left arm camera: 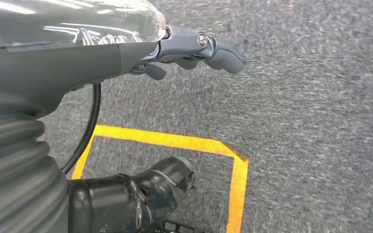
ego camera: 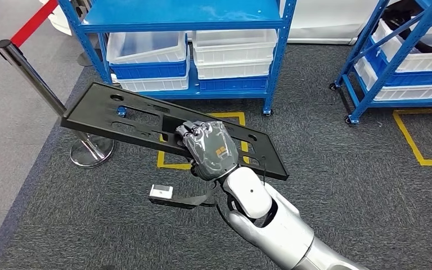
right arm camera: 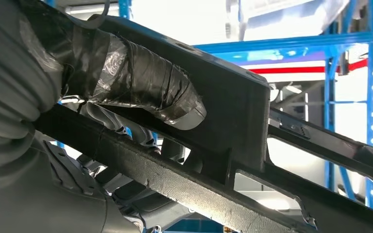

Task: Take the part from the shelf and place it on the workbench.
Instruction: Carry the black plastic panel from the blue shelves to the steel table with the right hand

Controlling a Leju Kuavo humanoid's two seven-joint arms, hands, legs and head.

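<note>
One right hand (ego camera: 209, 147) alone clamps the long black part (ego camera: 124, 115) near its middle, so the overhanging 10 o'clock end may lever it loose or clip the stanchion (ego camera: 31, 73).

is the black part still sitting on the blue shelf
No, the right hand holds the black part tilted over the carpet, apart from the blue shelf.

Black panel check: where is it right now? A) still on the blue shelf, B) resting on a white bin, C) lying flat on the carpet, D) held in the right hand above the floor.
D: the right hand grips the black panel, which hangs tilted above the grey carpet.
</note>
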